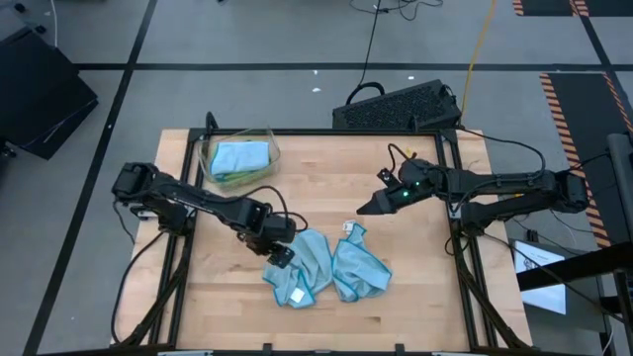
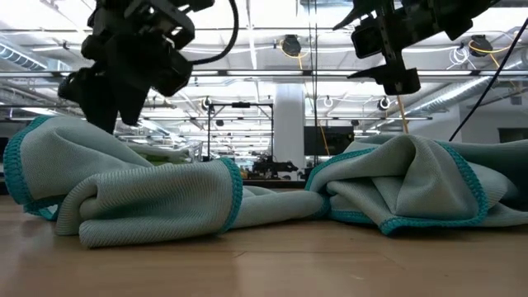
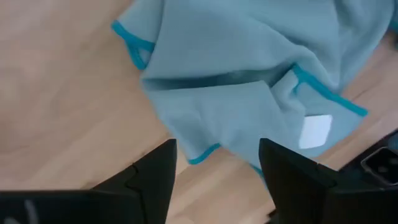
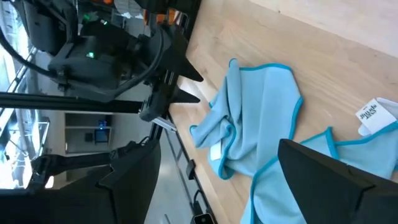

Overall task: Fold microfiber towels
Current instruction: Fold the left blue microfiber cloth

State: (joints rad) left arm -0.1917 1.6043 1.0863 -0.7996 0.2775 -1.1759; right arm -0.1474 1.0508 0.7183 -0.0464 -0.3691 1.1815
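Two light blue towels [image 1: 326, 265] lie crumpled side by side on the wooden table [image 1: 425, 307], soft ribbed cloth with teal stitched edges and white tags. Beyond them, a clear bin [image 1: 238, 158] holds more folded cloths. Left gripper [image 1: 280, 255] hovers at their edge, fingers apart, empty. Right gripper [image 1: 379, 204] waits just beyond the towels, fingers spread wide.

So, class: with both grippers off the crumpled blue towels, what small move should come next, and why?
Probably lower the left gripper onto the near edge of the light blue towel and pinch it. Its fingers stand apart, holding nothing, right above that rumpled cloth, which needs spreading flat before folding. The right gripper hovers open, off the second blue towel.
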